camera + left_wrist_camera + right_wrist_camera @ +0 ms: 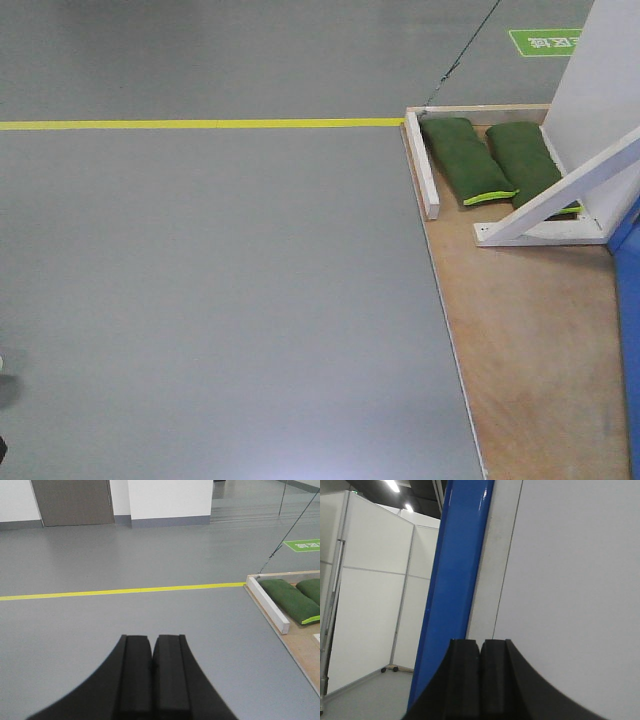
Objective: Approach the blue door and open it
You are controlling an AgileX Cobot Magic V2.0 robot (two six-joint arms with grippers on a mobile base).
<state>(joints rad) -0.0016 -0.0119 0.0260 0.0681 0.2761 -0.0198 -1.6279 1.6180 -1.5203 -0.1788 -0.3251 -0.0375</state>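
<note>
The blue door shows only in part. It is a glossy bright-blue upright strip (454, 580) in the right wrist view, beside a white panel (570, 580), and a blue sliver (627, 300) at the right edge of the front view. Its lever handle and lock are out of view. My right gripper (480, 642) is shut and empty, pointing up at the seam between the blue strip and the white panel. My left gripper (152, 639) is shut and empty, held over the grey floor.
A wooden platform (530, 340) lies at the right, with a white wooden brace (560, 195), a white batten (421, 165) and two green sandbags (465, 160). A yellow floor line (200, 124) runs across. White partition walls (365, 605) stand to the left of the door.
</note>
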